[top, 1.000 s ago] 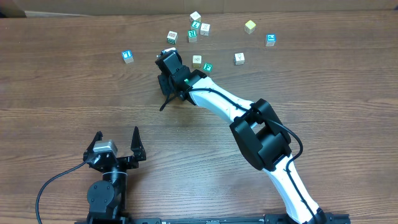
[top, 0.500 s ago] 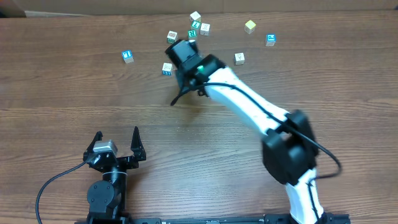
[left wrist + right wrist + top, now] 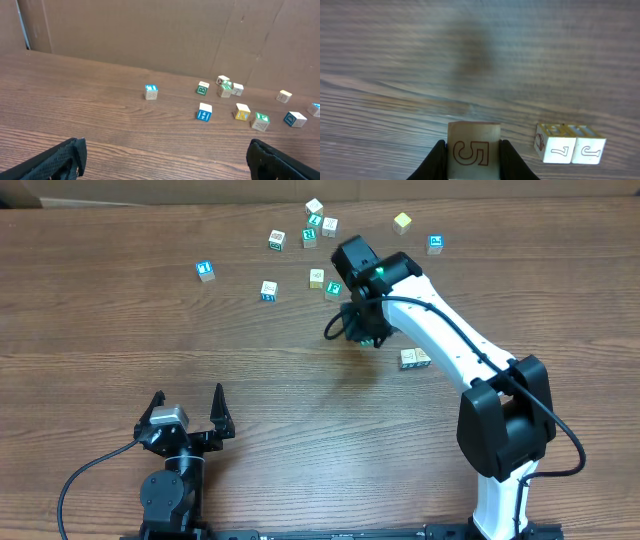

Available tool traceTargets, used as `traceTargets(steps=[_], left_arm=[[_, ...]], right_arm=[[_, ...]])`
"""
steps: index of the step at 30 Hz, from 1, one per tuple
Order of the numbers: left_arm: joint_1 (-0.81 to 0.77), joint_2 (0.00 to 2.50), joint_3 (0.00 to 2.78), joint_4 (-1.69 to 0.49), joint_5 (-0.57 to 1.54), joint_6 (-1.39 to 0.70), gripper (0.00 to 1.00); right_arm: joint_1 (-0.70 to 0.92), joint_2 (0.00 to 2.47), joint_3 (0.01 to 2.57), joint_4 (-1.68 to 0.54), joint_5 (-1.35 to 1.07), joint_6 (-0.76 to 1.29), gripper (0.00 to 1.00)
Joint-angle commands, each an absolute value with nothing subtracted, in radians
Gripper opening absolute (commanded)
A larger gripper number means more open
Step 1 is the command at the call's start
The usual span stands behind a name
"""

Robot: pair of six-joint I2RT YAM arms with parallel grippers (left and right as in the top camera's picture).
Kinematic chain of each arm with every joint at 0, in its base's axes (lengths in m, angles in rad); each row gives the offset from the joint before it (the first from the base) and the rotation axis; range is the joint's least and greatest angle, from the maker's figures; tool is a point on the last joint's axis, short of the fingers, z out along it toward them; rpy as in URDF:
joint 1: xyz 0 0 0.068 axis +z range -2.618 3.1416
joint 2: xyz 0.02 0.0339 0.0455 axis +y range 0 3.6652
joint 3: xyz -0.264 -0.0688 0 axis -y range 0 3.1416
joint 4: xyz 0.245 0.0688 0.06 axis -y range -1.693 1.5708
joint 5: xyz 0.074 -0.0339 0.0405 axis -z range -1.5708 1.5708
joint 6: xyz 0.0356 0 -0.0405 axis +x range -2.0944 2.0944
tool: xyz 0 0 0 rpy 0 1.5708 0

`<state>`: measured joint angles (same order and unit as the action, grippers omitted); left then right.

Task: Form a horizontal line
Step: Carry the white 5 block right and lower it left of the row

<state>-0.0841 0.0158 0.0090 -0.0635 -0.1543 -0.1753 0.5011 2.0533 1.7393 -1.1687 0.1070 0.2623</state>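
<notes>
In the right wrist view a cream cube (image 3: 473,150) with a red-outlined "5" sits between the two black fingers of my right gripper (image 3: 472,156), which is shut on it well above the wood. To its right on the table lie two touching cream cubes (image 3: 570,144) side by side, a short horizontal row. Overhead, that pair (image 3: 415,358) lies right of my right gripper (image 3: 352,330), a small gap apart. My left gripper (image 3: 190,410) rests open near the front left, holding nothing, its fingers (image 3: 65,157) spread wide.
Several loose cubes are scattered across the back of the table: a blue one (image 3: 206,270) at the left, a white-blue one (image 3: 268,290), a cluster (image 3: 314,225), a yellow one (image 3: 402,222) and a blue one (image 3: 435,244). A cardboard wall (image 3: 150,30) backs the table.
My right arm has swung from the back-left cubes to the right and toward the middle, still shut on its cube. The touching pair came into view. The left arm has not moved.
</notes>
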Motion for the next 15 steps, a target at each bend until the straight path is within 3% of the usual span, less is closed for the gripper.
traceTargets(steps=[1,15], left_arm=[[-0.079,0.006,0.005,-0.063,-0.157,-0.154,1.0],[-0.079,0.006,0.005,-0.063,-0.157,-0.154,1.0]], right_arm=[[0.489,2.058,1.68,-1.144,0.084,0.27,0.22],[0.485,2.058,1.569,-1.084,0.096,0.316,0.26]])
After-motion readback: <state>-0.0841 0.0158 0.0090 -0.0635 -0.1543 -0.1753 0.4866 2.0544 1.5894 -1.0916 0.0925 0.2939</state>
